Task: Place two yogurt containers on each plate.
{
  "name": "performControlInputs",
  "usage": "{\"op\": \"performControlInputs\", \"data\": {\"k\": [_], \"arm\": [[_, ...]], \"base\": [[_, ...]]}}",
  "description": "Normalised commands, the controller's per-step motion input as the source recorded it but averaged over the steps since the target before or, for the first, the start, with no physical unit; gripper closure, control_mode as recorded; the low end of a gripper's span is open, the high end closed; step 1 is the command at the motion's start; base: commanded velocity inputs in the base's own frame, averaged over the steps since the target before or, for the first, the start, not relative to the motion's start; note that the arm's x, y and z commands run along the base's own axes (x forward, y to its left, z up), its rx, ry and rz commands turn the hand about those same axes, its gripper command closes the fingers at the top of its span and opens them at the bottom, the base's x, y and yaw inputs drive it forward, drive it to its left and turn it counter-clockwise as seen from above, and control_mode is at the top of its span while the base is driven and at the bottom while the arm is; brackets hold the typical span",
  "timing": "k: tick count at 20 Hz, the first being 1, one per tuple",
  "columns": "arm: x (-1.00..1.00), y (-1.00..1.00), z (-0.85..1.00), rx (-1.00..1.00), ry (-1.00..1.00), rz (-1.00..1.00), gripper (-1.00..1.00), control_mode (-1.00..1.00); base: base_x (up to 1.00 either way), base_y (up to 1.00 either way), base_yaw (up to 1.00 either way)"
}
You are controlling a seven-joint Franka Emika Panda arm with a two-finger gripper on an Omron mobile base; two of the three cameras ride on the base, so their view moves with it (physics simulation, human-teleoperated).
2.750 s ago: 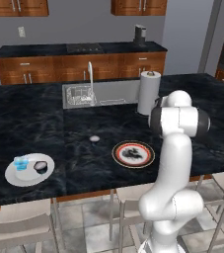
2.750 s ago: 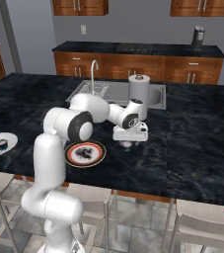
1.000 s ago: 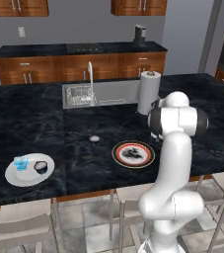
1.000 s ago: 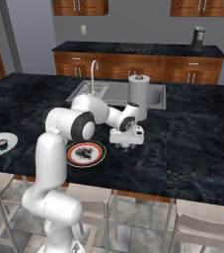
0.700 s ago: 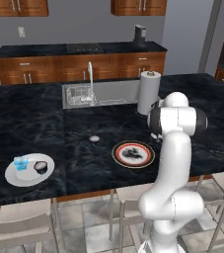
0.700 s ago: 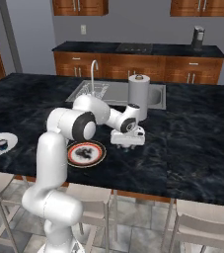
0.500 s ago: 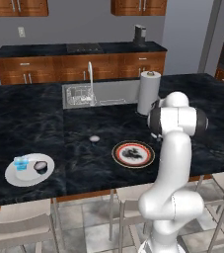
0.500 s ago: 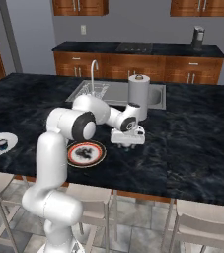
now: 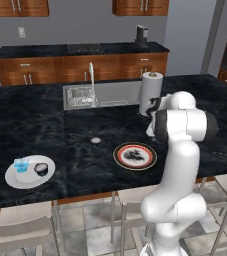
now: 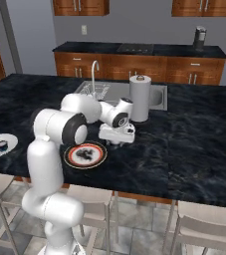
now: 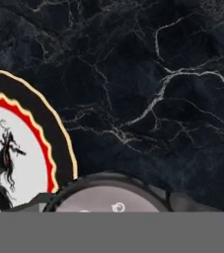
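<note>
We see our gripper [image 10: 115,143] low on the bench [image 10: 194,144], seemingly around a grey-topped yogurt container [image 11: 111,197], grip we cannot confirm, with the patterned plate [image 10: 85,155] just beside, toward the arm's base.

White Franka arm [image 9: 177,165], glossy rounded links, dark grey bands at joints. Bulbous white base. Wrist carries a black round cap with small white detail, possibly a logo, above a flat white hand [image 10: 116,133].
</note>
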Motion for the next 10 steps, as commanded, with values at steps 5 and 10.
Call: {"op": "performControlInputs", "data": {"k": [5,10], "arm": [[-0.47,0.7,0.05,0.05,0.0,-0.08,1.0,-1.0],[-0.02,0.43,-0.19,-0.04,0.02,-0.15,1.0,-1.0]], "base": [[0.0,0.0,0.0],[0.0,0.0,0.0]]}}
